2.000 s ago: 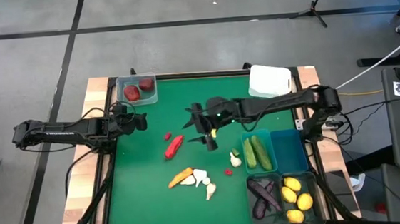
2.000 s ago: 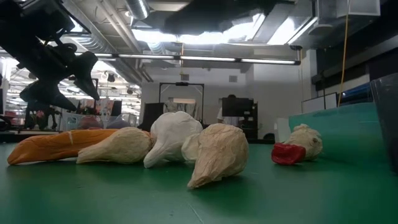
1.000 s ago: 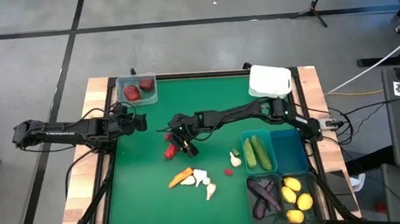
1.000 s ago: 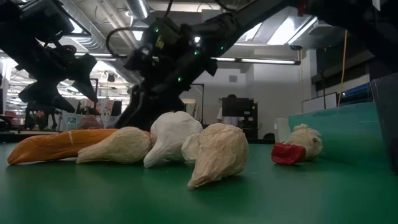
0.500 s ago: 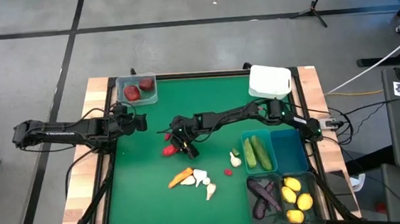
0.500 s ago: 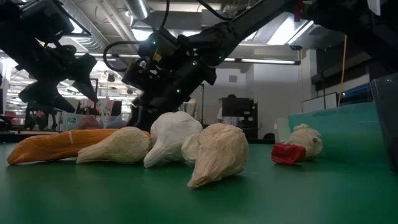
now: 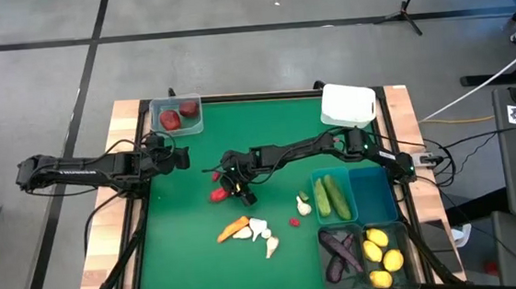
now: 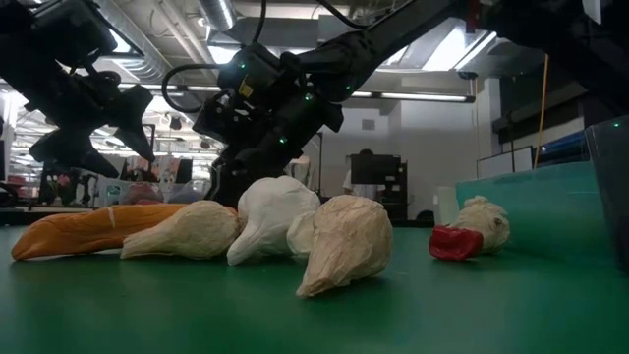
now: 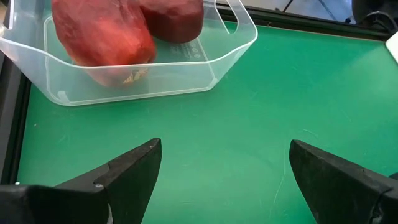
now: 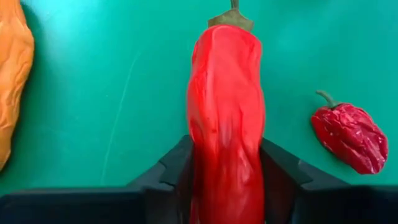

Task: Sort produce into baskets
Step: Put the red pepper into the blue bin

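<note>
Green felt covers the counter [image 7: 193, 251], which is seen from above on a grey floor. Near its middle the right gripper [image 7: 234, 188] is lowered onto a long red pepper [image 10: 227, 118], and its fingers [image 10: 283, 171] are pressed against both sides of the pepper, which lies between them with its stem pointing away from the wrist. Just beside the gripper, a small red pepper [image 10: 349, 135] is seen on the felt, apart from the held one. An orange carrot [image 7: 233, 228] lies on the near side of the gripper, with four white garlic pieces [image 7: 261, 232] touching one another next to it. Further toward the arm's base a fifth garlic [image 7: 303, 205] and another small red piece [image 7: 295, 222] are placed.

Beyond those, toward the right arm's base, a teal bin [image 7: 331, 169] holding two cucumbers [image 7: 330, 196] is found, with an empty-looking teal bin [image 7: 374, 195] beside it. Two dark bins are set below them, one with eggplants [image 7: 340, 253] and one with lemons [image 7: 383, 256]. A white bin [image 7: 348, 104] is set at the far edge.

The left gripper [image 9: 221, 177] is held wide open above bare felt at the counter's left side. Just ahead of it a clear bin [image 9: 143, 71] is seen, with two dark red round pieces [image 9: 124, 28] inside.
</note>
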You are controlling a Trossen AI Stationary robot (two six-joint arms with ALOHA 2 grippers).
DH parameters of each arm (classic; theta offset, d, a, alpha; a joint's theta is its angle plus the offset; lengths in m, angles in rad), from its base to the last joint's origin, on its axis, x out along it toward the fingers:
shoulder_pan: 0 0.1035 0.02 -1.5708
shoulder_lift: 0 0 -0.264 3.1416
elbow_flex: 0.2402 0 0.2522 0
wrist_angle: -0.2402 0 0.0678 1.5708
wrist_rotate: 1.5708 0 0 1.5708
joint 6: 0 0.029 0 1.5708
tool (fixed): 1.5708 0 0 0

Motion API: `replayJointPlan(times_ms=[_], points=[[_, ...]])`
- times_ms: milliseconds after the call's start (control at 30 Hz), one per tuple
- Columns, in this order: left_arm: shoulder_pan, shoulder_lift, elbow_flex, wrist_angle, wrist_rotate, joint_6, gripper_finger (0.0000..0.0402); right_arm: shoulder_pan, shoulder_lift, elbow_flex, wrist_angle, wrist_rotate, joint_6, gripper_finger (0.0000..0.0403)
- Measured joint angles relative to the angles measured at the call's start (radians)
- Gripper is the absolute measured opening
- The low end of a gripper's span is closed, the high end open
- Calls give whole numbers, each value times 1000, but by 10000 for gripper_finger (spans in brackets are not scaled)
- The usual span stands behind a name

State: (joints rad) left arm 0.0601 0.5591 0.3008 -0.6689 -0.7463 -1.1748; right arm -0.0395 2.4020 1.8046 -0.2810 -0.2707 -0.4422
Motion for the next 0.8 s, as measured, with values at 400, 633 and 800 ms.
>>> replayJointPlan(times_ms=[400, 633, 800], points=[[0, 0, 0, 0, 2, -5, 345, -2, -112, -7, -98, 10, 18, 130], [0, 0, 0, 0, 3, -7, 345, -9, -249, -5, -259, 32, 2, 130], [0, 0, 0, 0, 3, -7, 345, -22, -370, -5, -451, 124, 1, 130]])
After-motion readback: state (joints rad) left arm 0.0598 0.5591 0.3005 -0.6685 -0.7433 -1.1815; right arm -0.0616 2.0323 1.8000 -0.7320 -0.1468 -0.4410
